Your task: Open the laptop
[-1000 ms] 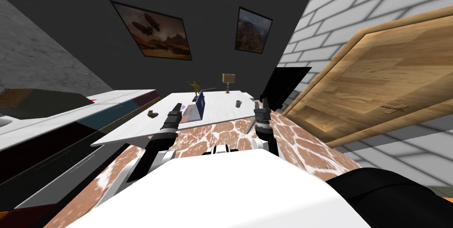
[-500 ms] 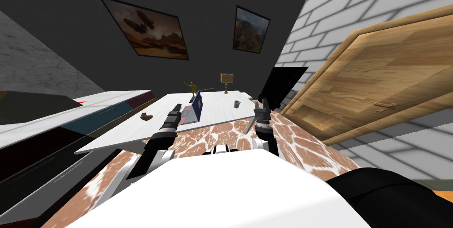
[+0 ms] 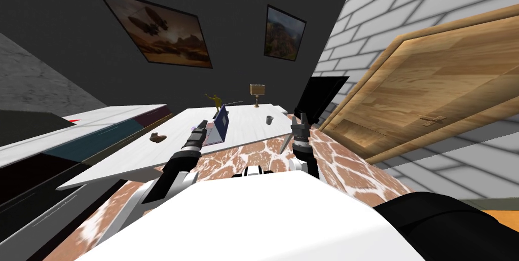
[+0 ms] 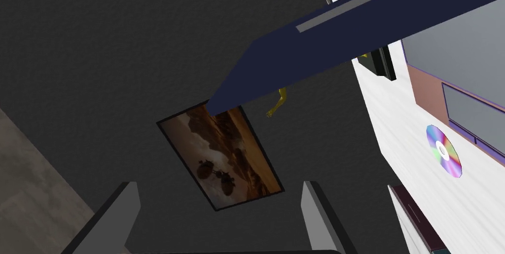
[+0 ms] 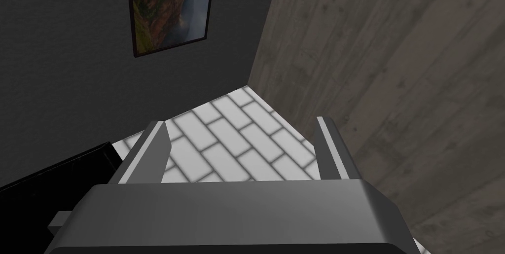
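The laptop (image 3: 221, 122) sits on the white counter (image 3: 132, 159), near the counter's front edge. Its dark blue lid is lifted well off the pinkish-grey base, so it stands partly open.

The left end effector (image 3: 202, 124) hangs just beside the laptop, on the robot's left of the base and low over the counter. Its two grey fingers (image 4: 311, 211) are spread wide with nothing between them. Seen from the left wrist, the laptop's blue lid sweeps across beyond the fingertips and off to one side, apart from both fingers.

A rainbow-coloured disc (image 4: 444, 150) lies flat on the counter just beside the laptop's base. Behind the laptop stands a small yellow figurine (image 3: 216, 100). Farther back, to the laptop's right, is a little lamp-like ornament (image 3: 257, 91). A small grey cup (image 3: 269, 119) stands on the counter to the laptop's right. A small brown lump (image 3: 157, 138) lies to the laptop's left, beyond the left arm.

The right end effector (image 3: 303, 117) is held upright well to the right of the laptop, past the cup and off the counter's corner. Its fingers are parted too and hold nothing. On the dark wall behind the laptop hangs a large framed picture (image 3: 157, 30).
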You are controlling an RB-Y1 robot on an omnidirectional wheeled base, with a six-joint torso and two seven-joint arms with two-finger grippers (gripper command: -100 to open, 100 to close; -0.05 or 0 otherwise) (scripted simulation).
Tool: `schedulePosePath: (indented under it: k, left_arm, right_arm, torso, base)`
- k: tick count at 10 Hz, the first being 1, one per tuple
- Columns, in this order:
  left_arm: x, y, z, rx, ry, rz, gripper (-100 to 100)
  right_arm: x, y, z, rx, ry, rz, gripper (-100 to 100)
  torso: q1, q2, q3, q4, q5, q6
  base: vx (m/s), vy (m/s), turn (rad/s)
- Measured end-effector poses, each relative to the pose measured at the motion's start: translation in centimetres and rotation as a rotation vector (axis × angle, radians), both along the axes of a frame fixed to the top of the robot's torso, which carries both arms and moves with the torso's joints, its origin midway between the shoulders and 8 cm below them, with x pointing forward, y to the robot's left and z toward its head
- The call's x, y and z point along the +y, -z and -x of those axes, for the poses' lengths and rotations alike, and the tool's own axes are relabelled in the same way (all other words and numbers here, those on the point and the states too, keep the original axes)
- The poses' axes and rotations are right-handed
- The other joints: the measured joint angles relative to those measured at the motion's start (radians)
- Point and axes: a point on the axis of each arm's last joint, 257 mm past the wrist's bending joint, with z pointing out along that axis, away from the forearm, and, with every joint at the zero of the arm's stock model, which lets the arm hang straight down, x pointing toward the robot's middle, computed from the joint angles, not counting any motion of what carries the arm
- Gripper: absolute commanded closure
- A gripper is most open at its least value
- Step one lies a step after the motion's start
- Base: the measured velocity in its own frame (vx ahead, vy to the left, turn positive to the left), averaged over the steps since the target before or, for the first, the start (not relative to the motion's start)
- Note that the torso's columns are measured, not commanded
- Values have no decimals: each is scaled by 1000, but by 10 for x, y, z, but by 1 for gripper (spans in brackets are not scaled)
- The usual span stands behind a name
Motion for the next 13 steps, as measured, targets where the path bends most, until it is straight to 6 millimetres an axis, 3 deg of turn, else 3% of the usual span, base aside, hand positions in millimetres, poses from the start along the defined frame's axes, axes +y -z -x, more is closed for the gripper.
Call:
schedulePosePath:
  k: [8, 12, 13]
  left_arm:
    - [19, 22, 2, 138, -55, -59, -100]
    - [23, 23, 4, 163, -69, -69, -100]
    - [24, 23, 4, 164, -70, -69, 100]
  right_arm:
    - [0, 0, 0, 0, 0, 0, 0]
    - [0, 0, 0, 0, 0, 0, 0]
    - [0, 0, 0, 0, 0, 0, 0]
  torso:
    - [0, 0, 0, 0, 0, 0]
    - [2, -3, -1, -1, 0, 0]
    - [1, -1, -1, -1, 0, 0]
  base:
    - [44, -27, -47]
    - [45, 1, -21]
    - [8, 2, 1]
